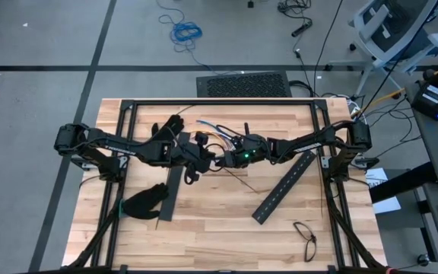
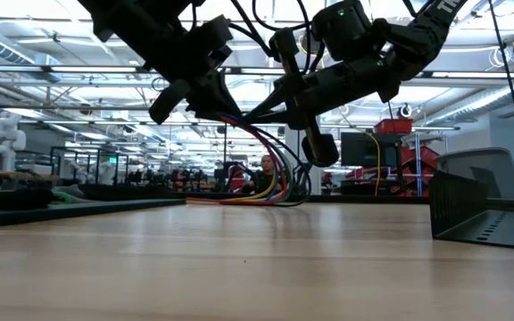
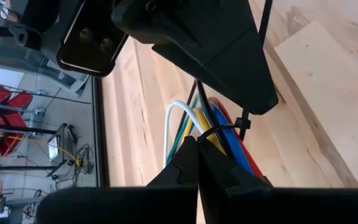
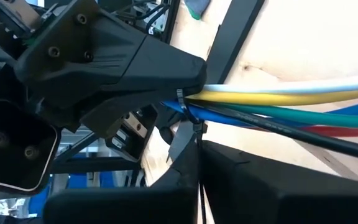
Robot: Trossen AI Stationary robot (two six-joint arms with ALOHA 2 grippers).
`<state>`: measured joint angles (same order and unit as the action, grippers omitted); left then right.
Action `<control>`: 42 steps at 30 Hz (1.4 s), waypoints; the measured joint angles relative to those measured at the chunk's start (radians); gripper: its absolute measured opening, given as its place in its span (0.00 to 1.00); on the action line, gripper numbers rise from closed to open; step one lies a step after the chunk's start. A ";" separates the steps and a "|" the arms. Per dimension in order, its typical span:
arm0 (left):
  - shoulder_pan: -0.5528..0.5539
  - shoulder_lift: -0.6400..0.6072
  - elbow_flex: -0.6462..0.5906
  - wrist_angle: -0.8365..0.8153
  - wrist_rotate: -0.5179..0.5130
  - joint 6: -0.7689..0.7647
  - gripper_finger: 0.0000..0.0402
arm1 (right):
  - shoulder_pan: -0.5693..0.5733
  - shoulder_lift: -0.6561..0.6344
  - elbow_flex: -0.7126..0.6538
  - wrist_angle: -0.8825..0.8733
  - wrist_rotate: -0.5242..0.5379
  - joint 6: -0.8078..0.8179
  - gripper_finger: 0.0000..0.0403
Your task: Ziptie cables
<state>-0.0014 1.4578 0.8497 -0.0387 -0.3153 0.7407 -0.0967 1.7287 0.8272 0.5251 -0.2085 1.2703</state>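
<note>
Right jaws pinch ziptie [image 4: 180, 99] looped round cables [image 4: 291, 106].

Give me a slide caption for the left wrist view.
Left gripper shut on a ziptie looped around the cables above the wooden table.

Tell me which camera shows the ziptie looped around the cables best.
The left wrist view: the ziptie is seen as a thin dark loop crossing the cables. The right wrist view shows only part of it against the bundle. In the low view the cables hang visibly, the ziptie indistinct; the high view shows neither clearly.
</note>
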 joint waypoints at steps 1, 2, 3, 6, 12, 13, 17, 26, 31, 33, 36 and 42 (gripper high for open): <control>0.000 0.000 0.000 -0.003 -0.006 0.000 0.00 | 0.000 0.000 0.000 0.000 0.001 -0.007 0.01; 0.000 -0.001 0.000 -0.006 -0.012 0.000 0.00 | 0.000 0.000 0.000 0.000 0.001 -0.015 0.01; 0.000 -0.006 0.000 -0.012 -0.016 0.000 0.00 | 0.000 0.000 0.000 0.001 0.001 -0.022 0.00; 0.000 -0.021 0.001 -0.029 -0.018 0.000 0.00 | 0.002 0.000 0.000 0.009 0.005 -0.049 0.00; 0.004 -0.033 0.005 -0.091 -0.007 -0.012 0.00 | 0.031 0.001 0.002 0.042 0.046 -0.092 0.00; 0.005 -0.033 0.005 -0.107 0.004 -0.030 0.00 | 0.035 0.002 0.009 0.036 0.045 -0.097 0.00; 0.012 -0.009 0.007 -0.148 0.076 -0.099 0.00 | 0.051 0.005 0.039 -0.012 0.061 -0.154 0.00; 0.015 0.007 -0.058 -0.155 0.068 -0.206 0.00 | 0.067 0.007 0.048 -0.007 0.073 -0.183 0.00; -0.004 0.008 -0.123 -0.151 0.048 -0.283 0.00 | 0.074 0.007 0.048 -0.002 0.066 -0.187 0.00; -0.013 0.008 -0.125 -0.158 0.037 -0.292 0.00 | 0.073 0.007 0.049 0.003 0.058 -0.187 0.00; -0.018 0.006 -0.129 -0.145 0.017 -0.290 0.00 | 0.067 0.005 0.049 0.007 0.039 -0.188 0.00; -0.015 0.008 -0.133 -0.116 0.015 -0.254 0.00 | 0.064 0.002 0.053 -0.048 0.018 -0.101 0.01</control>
<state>-0.0162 1.4654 0.7170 -0.1551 -0.3008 0.4865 -0.0322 1.7307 0.8798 0.4768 -0.1907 1.1691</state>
